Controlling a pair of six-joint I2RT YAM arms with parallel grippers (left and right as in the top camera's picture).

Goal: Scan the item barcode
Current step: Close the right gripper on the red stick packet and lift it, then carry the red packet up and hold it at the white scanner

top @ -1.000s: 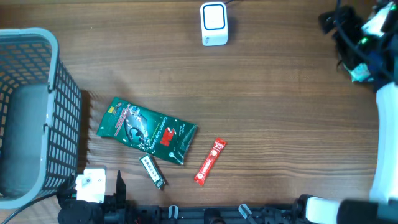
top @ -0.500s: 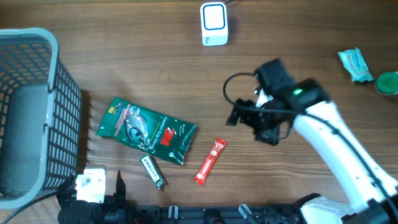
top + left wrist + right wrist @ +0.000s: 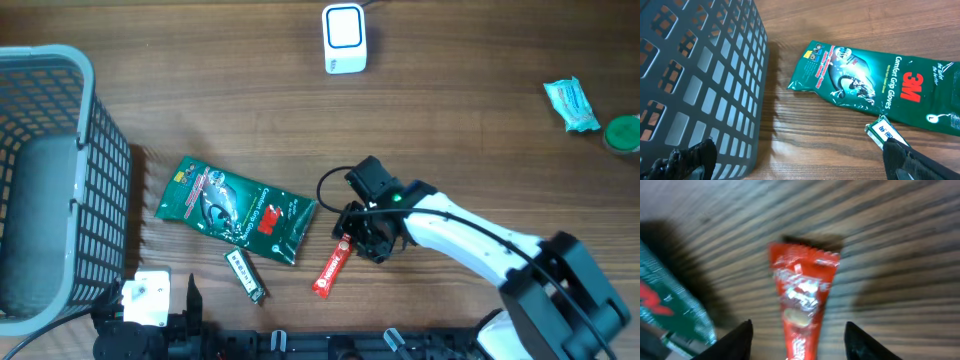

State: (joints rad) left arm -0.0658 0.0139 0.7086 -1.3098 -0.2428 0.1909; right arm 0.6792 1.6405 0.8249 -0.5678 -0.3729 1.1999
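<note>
With fingers (image 3: 737,341) apart, the right end effector (image 3: 799,340) straddles the red sachet (image 3: 802,292) lying flat on the tabletop (image 3: 900,240) beneath it; light, thin and slippery, it likely suits pinching across its width.

My right claw (image 3: 799,342) is low over the brown wood bench (image 3: 900,240). A red packet (image 3: 802,300) lies flat on it, right between my two black fingers (image 3: 736,341). The fingers are apart, one on each side, with a bit of wood showing between each finger and the packet. A green bag (image 3: 670,310) pokes in at the left, near the packet but not touching it. It all looks a bit blurry.
</note>
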